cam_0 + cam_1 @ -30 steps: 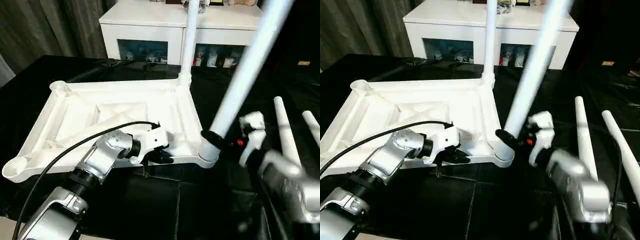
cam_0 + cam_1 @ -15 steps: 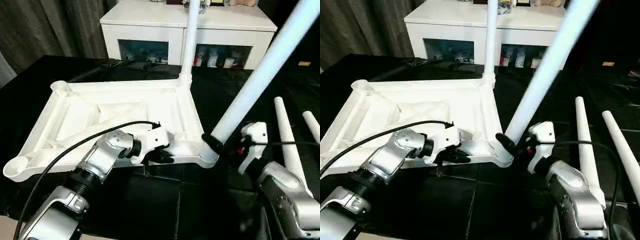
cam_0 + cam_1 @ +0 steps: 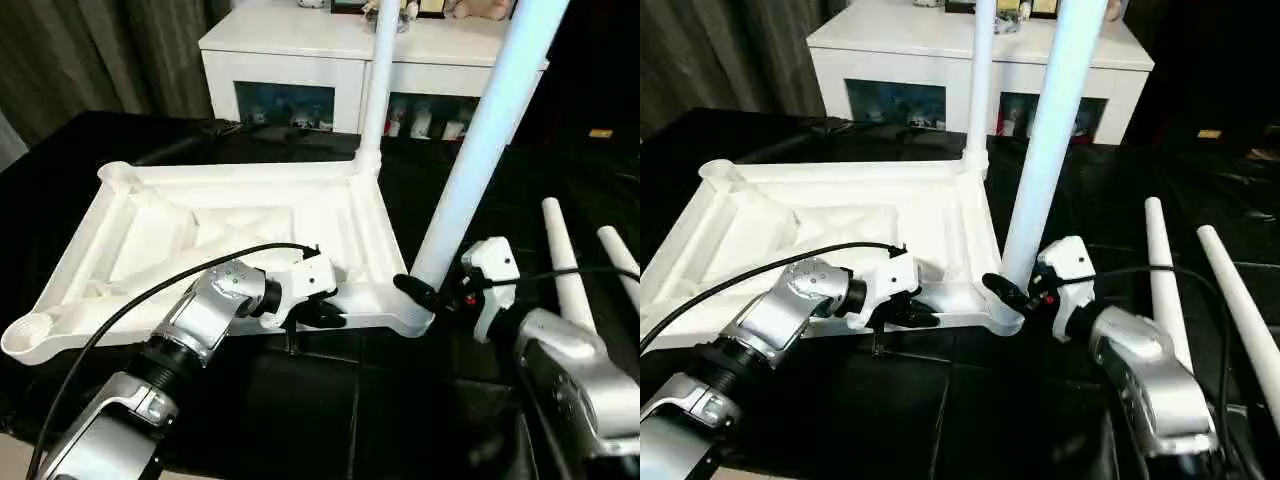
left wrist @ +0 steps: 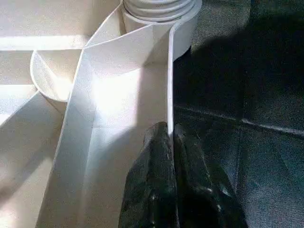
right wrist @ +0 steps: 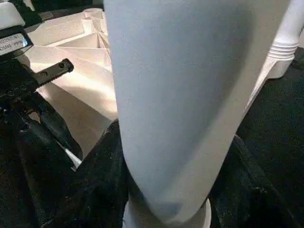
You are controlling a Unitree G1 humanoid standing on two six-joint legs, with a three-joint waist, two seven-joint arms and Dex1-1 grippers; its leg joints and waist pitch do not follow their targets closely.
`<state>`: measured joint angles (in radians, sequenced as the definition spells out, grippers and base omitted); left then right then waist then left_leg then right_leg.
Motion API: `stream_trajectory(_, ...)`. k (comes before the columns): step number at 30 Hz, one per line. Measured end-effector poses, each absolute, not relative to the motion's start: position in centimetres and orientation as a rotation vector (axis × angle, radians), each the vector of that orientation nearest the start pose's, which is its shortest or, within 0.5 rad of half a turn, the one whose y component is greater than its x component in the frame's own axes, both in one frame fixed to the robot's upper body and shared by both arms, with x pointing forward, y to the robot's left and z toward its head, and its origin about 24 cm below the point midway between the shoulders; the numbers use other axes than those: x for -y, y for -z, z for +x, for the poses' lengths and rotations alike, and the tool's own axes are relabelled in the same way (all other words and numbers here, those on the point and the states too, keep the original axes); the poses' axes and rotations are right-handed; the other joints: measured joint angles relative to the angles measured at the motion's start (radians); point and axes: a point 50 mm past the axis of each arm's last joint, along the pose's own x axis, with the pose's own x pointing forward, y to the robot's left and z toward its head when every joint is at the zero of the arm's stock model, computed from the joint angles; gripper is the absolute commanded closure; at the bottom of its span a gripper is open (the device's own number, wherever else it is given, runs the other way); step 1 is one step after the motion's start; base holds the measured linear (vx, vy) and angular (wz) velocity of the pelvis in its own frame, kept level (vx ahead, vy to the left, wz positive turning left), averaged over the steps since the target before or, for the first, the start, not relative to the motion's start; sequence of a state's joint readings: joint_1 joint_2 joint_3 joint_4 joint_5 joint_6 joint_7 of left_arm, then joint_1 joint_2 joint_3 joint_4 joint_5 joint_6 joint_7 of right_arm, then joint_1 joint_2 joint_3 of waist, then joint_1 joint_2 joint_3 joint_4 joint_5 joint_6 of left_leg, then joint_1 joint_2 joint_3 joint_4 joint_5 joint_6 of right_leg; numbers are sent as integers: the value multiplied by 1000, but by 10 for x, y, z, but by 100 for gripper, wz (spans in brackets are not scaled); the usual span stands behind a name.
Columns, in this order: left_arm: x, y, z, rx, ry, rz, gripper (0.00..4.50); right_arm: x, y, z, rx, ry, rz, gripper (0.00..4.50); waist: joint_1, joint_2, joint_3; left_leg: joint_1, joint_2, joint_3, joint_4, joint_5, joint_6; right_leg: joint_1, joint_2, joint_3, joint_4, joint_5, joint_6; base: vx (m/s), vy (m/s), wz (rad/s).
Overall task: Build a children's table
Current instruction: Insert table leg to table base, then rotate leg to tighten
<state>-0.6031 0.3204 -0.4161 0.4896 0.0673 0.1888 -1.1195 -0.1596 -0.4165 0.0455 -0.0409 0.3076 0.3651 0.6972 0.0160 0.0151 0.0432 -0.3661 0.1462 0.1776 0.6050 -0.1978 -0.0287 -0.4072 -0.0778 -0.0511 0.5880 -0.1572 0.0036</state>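
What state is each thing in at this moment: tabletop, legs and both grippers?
Tabletop: upside down on the black work table, ribs up.
Far leg: upright in its corner socket.
Near leg: in the near corner socket, leaning slightly.
Two spare legs: lying flat on the work table.
Left gripper: shut on the tabletop's rim.
Right gripper: shut on the near leg's base.

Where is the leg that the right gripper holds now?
In the left eye view, the leg rises from the tabletop's near right corner socket, gripped low by the right gripper.

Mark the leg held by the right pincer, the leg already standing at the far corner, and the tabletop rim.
held leg (image 3: 470,165), left eye view, mid-shaft
far corner leg (image 3: 377,85), left eye view, shaft
tabletop rim (image 4: 169,90), left wrist view, edge wall
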Motion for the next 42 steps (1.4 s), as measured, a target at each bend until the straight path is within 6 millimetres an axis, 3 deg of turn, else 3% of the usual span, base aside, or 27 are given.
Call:
stream_trajectory(4, -97, -50, 312, -467, 1354, 505, 450, 173, -68, 272, -238, -773, -55, 264, -12, -1, 0, 0, 0, 0, 0, 0, 0, 2, 0, -1, -5, 0, 0, 0, 0, 0)
stream_trajectory(18, -97, -48, 317, -476, 1297, 490, 450, 167, -64, 284, -216, -673, -43, 264, -27, -2, -1, 0, 0, -1, 0, 0, 0, 4, -1, -4, -14, -1, 1, 0, 0, 0)
stream_trajectory(21, -92, -49, 323, -485, 1237, 467, 450, 161, -64, 296, -208, -585, -44, 264, -38, 4, 2, -2, 0, -5, 0, 0, 0, 4, -4, -13, -20, -1, 1, 0, 0, 0)
stream_trajectory(26, -77, -50, 336, -514, 1082, 384, 450, 150, -66, 324, -200, -397, -48, 264, -53, 12, 8, -5, 0, -9, 0, 0, 0, 6, -17, -41, -36, -1, 1, 0, 0, 0)
stream_trajectory(28, -68, -52, 341, -528, 1010, 345, 450, 145, -69, 336, -197, -322, -49, 264, -64, 20, 12, -8, 0, -11, -2, 0, 1, 7, -17, -46, -46, 0, 1, 0, 0, 0)
stream_trajectory(31, -56, -54, 345, -544, 911, 292, 450, 138, -72, 351, -196, -209, -6, 264, -70, 22, 14, -11, 0, -10, -1, 0, 1, 7, -18, -45, -47, 2, -4, 0, 0, 0)
stream_trajectory(34, -46, -56, 346, -553, 828, 257, 450, 126, -74, 365, -198, -89, 71, 264, -71, 23, 14, -12, 0, -9, 0, 0, 1, 4, -18, -46, -46, 15, -23, 0, 0, 0)
stream_trajectory(42, -37, -63, 347, -549, 770, 223, 450, 117, -79, 373, -169, 16, 150, 264, -50, 22, 13, -11, 5, -8, -2, 0, 5, 1, -16, -49, -40, 36, -29, 43, -16, 1)
